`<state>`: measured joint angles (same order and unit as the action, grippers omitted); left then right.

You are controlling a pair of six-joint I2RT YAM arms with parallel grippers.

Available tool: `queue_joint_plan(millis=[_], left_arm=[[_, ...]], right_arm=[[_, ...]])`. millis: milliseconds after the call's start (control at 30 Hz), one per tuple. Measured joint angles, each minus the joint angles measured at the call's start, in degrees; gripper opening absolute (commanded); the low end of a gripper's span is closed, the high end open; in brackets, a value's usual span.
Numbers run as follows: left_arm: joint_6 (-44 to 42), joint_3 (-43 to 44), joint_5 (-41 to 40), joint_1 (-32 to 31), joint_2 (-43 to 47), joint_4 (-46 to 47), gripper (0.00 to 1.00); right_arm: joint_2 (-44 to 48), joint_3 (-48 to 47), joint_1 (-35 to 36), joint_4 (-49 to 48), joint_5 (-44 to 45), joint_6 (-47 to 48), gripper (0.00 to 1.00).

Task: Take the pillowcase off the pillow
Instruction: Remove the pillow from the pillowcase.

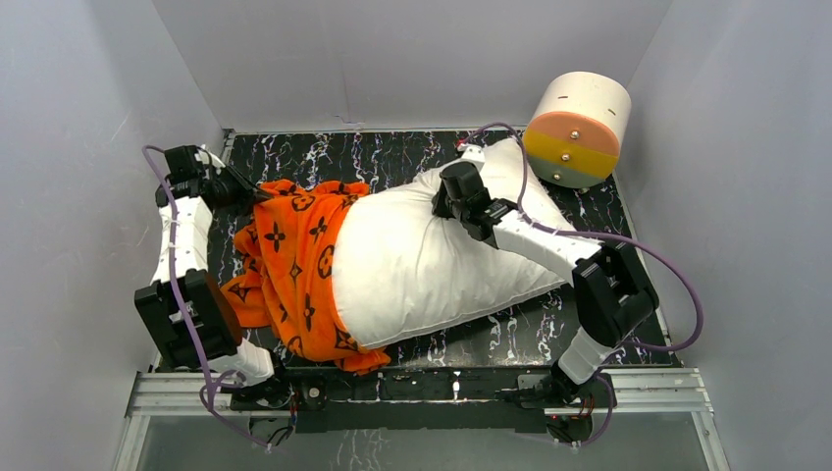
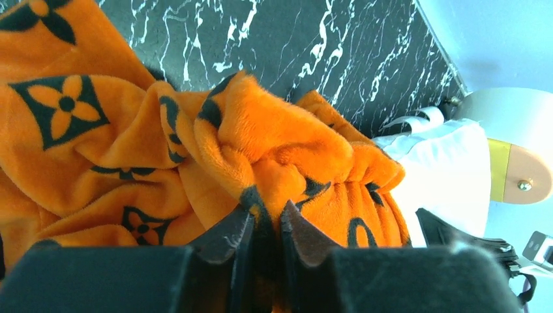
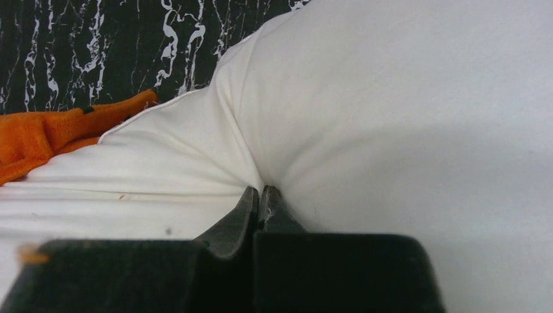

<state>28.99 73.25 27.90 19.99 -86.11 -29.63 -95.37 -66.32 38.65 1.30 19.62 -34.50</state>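
- Pillowcase [image 1: 294,260]: lying bunched at the left of the counter [image 1: 392,157], covering only the left end of the pillow [image 1: 432,260]; judging removal well along, not finished.
- Pillow: lying across the middle of the counter, mostly bare, reaching with its far right corner close to the drum [image 1: 577,128].
- Left jaws, on the left arm [image 1: 186,235]: clenching a gathered ridge of orange plush at the far edge of the pillowcase.
- Right jaws, on the right arm [image 1: 535,240]: pinching shut on a small pucker of white cloth near the far edge of the pillow.
- Risking the plush ridge sliding out of the left jaws under pull, owing to a narrow hold on deep pile.
- Risking loss of the right pinch, owing to a shallow pucker; then likely dragging the pillow along with the pillowcase instead of parting the two.
- Risking a snag of thick gathered fabric on the near left corner of the pillow.
- Risking a knock against the drum when hauling the pillow rightward.
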Motion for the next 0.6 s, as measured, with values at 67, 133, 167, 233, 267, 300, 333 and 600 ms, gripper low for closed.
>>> queue_joint_plan(millis=[67, 133, 167, 233, 267, 300, 333, 600], left_arm=[[-0.7, 0.5, 1.0, 0.5, -0.8, 1.0, 0.18], [-1.6, 1.0, 5.0, 2.3, -2.2, 4.4, 0.23], [-1.8, 1.2, 7.3, 2.9, -3.0, 5.8, 0.26], [-2.2, 1.6, 12.6, 4.2, -5.4, 8.6, 0.26], [-2.3, 1.5, 14.5, 4.3, -6.6, 9.4, 0.29], [-2.4, 1.2, 15.9, 4.2, -7.6, 9.8, 0.37], [-2.7, 0.7, 16.9, 4.0, -8.3, 10.1, 0.47], [-2.2, -2.5, 19.5, 2.7, -8.3, 13.3, 0.97]], right_arm=[[0.5, 0.6, -0.5, 0.3, 0.3, -0.1, 0.0], [1.1, 1.3, -1.6, 1.4, 1.0, 0.0, 0.0], [1.5, 1.7, -2.3, 2.1, 1.2, 0.0, 0.0], [1.9, 1.9, -3.8, 3.5, 1.2, 0.2, 0.0], [2.0, 1.9, -4.3, 4.1, 1.2, 0.3, 0.0], [2.0, 1.8, -4.6, 4.5, 1.2, 0.4, 0.0], [2.0, 1.6, -4.8, 4.9, 1.0, 0.4, 0.0], [2.0, 1.2, -4.9, 5.7, 0.0, 1.0, 0.02]])
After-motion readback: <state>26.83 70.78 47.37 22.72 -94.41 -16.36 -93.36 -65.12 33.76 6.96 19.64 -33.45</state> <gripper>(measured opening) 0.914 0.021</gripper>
